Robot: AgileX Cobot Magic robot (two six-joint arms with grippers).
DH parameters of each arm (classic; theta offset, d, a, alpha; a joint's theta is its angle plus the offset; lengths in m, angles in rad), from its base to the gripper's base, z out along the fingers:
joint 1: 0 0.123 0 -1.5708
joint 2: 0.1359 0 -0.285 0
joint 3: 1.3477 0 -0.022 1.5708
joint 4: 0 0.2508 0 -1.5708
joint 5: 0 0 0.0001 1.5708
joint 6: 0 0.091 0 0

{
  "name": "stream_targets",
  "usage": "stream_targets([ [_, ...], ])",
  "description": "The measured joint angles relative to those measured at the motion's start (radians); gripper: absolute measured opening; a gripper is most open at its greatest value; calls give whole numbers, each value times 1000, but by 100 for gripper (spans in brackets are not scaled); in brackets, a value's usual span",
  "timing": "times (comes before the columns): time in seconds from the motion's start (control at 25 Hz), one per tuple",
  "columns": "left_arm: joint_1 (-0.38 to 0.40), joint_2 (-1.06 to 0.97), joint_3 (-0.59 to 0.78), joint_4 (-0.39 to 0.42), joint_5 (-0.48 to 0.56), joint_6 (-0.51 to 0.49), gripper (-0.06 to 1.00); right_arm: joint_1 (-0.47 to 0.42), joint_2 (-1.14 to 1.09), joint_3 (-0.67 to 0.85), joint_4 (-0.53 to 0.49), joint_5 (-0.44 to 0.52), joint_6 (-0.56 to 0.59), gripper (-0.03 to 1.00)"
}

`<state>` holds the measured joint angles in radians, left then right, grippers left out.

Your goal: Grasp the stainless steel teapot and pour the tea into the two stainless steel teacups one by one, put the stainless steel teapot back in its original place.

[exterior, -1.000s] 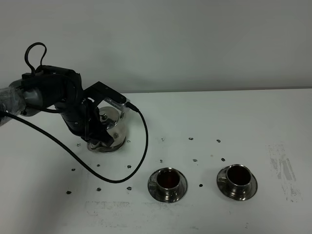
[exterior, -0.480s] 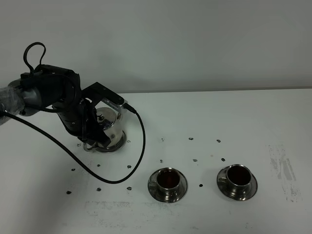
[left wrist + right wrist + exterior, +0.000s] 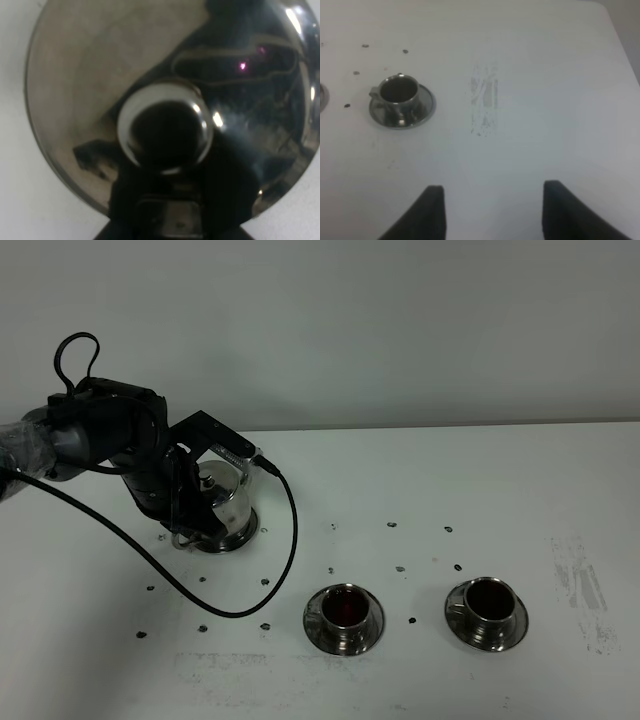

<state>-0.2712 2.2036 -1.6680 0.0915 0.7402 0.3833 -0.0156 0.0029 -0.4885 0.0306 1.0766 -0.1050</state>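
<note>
We see the left gripper [image 3: 190, 512] clamped on the stainless steel teapot [image 3: 225, 502] at its handle side, the fingers hidden behind the arm's dark body in the high view; in the left wrist view the camera looks straight down on the pot's domed lid [image 3: 100, 75] and its round knob [image 3: 164, 130], with a dark part of the gripper at the pot's edge. The teapot stands upright on the white table [image 3: 450, 490], on the left, well apart from the cups. A black cable [image 3: 280, 570] loops from the arm across the table in front of the pot. Nearer the front stand the two stainless steel teacups on saucers, the left cup [image 3: 343, 616] and the right cup [image 3: 486, 611], each holding dark tea [image 3: 345, 608]. The right gripper [image 3: 492, 210] hovers over bare table with its fingers [image 3: 427, 212] spread wide, the right cup off to one side.
</note>
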Motion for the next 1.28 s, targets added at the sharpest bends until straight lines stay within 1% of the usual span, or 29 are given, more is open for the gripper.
stream_targets([
  [0.56,0,0,0,0,0,7,25,0,0,0,0,0,0,45],
  [0.64,0,0,0,0,0,9,30,0,0,0,0,0,0,45],
  [0.8,0,0,-2,0,-1,10,50,0,0,0,0,0,0,45],
  [0.88,0,0,-2,0,-1,10,56,0,0,0,0,0,0,45],
  [1.04,0,-1,-2,0,1,10,60,0,0,0,0,0,0,45],
  [1.28,-3,-64,-2,-22,51,10,61,0,0,0,0,0,0,45],
])
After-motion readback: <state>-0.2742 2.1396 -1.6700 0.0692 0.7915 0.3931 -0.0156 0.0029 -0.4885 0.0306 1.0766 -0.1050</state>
